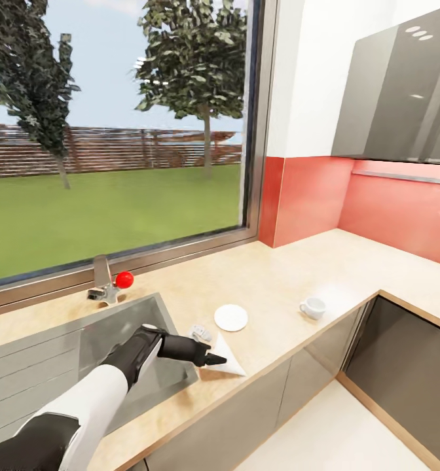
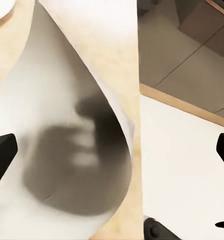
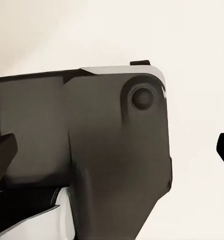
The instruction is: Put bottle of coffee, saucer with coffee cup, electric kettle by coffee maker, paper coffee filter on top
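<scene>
The paper coffee filter [image 1: 225, 362] is being picked up: it lies on the bench [image 1: 325, 261] directly beneath the left jaws [image 1: 210, 358], which are spread apart; closing on its edge is judged next

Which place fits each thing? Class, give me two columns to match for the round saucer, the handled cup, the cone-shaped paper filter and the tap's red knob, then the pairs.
Things:
1. flat round white saucer
2. small white cup
3. white cone-shaped paper filter
4. red knob

Places:
A. at the left gripper
B. behind the steel sink
C. nearest the counter's corner
D. between filter and window

Pairs: 1-D, 2-C, 3-A, 4-B
</scene>
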